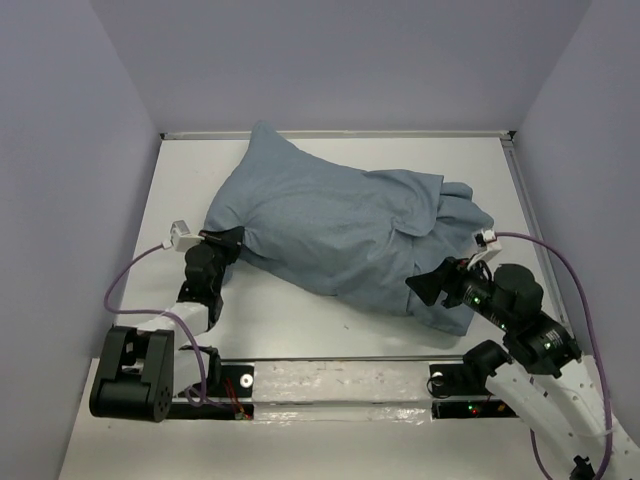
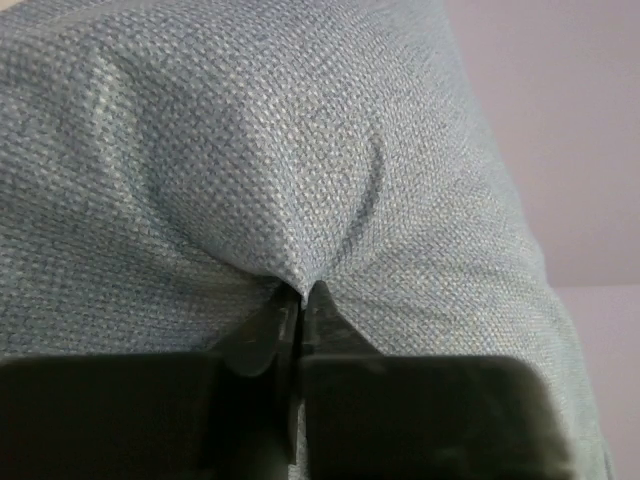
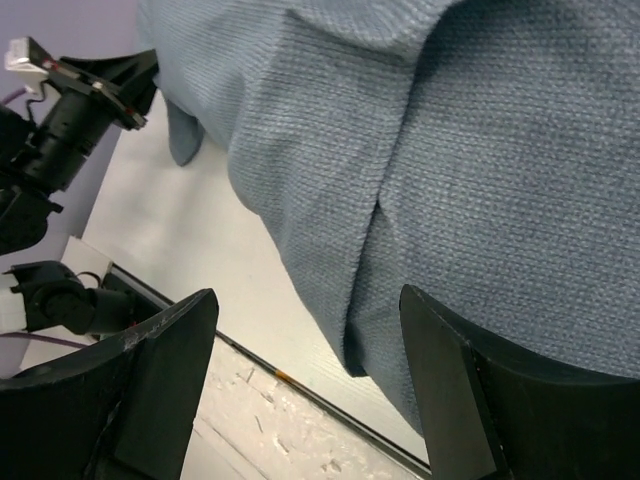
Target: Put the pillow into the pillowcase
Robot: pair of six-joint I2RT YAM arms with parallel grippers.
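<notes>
The blue-grey pillowcase [image 1: 340, 225] lies bulging across the middle of the white table, its loose folded end at the right. The white pillow is hidden; no white shows. My left gripper [image 1: 228, 240] is at the pillowcase's left edge, shut on a pinch of its cloth [image 2: 300, 270]. My right gripper [image 1: 428, 287] is open at the lower right edge of the pillowcase, which fills the top of the right wrist view [image 3: 450, 150]. Its fingers [image 3: 170, 350] stand wide apart with the cloth's hem between them, not touching.
Purple-grey walls enclose the table [image 1: 320, 310] on the left, back and right. A taped metal rail [image 1: 340, 385] with the arm bases runs along the near edge. The left arm [image 3: 70, 130] shows in the right wrist view.
</notes>
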